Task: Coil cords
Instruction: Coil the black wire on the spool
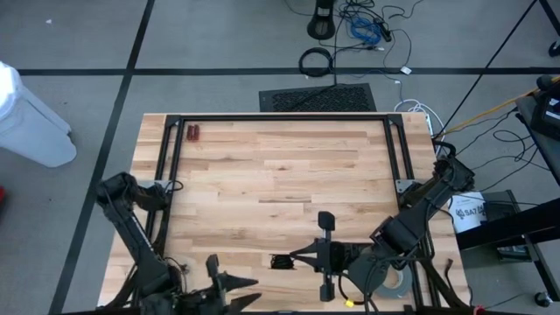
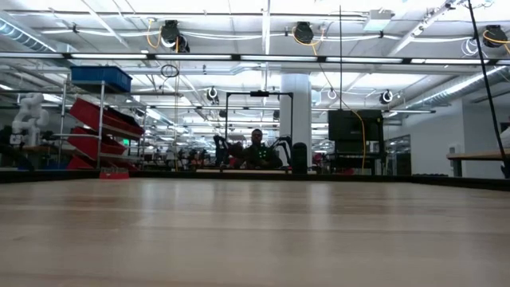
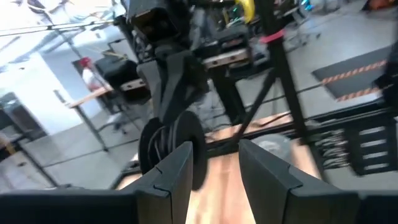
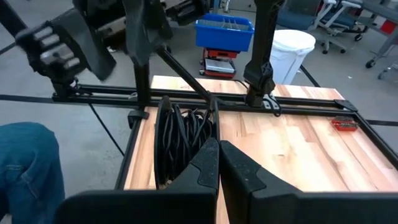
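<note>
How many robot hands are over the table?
2. The left hand is open, at the table edge by the arms' bases. The right hand is beside it, nearer the middle, shut on the black cord bundle. None seem hidden.

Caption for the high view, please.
Right gripper, shut, holds the small black cord bundle over the wooden table; left gripper waits open nearby.
</note>
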You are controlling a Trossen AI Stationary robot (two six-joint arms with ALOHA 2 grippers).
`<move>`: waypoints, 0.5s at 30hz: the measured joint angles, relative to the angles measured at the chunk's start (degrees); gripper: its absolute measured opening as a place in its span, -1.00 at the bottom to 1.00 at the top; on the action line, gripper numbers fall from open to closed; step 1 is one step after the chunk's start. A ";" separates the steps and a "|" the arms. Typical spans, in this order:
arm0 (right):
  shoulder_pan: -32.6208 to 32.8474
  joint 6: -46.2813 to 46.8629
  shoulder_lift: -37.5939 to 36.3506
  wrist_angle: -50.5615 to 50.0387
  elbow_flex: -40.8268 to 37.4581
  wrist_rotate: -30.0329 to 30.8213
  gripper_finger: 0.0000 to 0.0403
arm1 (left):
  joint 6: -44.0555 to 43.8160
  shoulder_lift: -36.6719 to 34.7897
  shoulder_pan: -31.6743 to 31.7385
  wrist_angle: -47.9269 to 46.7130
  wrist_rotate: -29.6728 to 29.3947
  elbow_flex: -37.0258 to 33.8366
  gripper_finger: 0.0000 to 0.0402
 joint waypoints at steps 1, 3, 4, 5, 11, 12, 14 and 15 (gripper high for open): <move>-0.01 -0.16 0.00 0.02 0.00 0.04 -1.00 | 0.63 0.00 0.74 -0.16 0.00 0.06 -0.32; -0.19 -0.43 0.00 0.02 0.00 0.12 -1.00 | 0.91 0.02 2.20 -0.57 0.01 0.08 -0.32; -0.33 -0.51 0.00 0.02 0.00 0.11 -1.00 | 1.04 0.02 2.93 -0.82 0.01 0.08 -0.32; -0.43 -0.59 0.00 0.01 0.00 0.09 -1.00 | 1.17 0.02 3.48 -1.09 0.03 0.09 -0.32; -0.44 -1.02 0.00 0.00 0.00 0.04 -1.00 | 3.34 -0.10 5.90 -1.58 0.29 0.10 -0.32; -0.44 -1.16 0.00 0.00 0.00 0.04 -1.00 | 3.45 -0.13 6.10 -1.84 0.53 0.12 -0.32; -0.44 -1.68 0.00 -0.01 0.00 -0.15 -1.00 | 3.47 -0.15 6.43 -2.04 1.83 0.12 -0.32; -0.44 -2.04 0.00 -0.01 0.00 -0.26 -1.00 | 3.49 -0.22 6.51 -2.17 2.66 0.12 -0.32</move>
